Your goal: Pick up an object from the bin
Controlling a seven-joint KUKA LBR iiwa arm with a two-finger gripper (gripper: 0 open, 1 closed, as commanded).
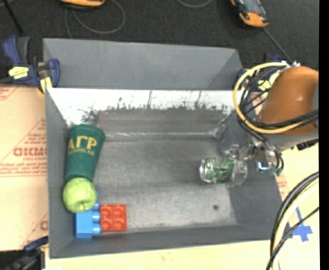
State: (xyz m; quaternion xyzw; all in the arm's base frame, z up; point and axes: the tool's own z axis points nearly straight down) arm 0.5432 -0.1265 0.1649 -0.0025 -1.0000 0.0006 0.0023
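— Where's your gripper [239, 165]?
— Mine sits low at the grey metal bin's [153, 66] right side, touching the right end of a small clear jar with green contents [215, 171] lying on its side.
— Clenched on it?
— I cannot tell from here.

Clear jar [216, 170], green apple [79, 194], blue brick [87, 224], red brick [113, 217].

Item: clear jar with green contents [215, 171].
Lies on its side on the floor of the bin [153, 204], right half, near the right wall.
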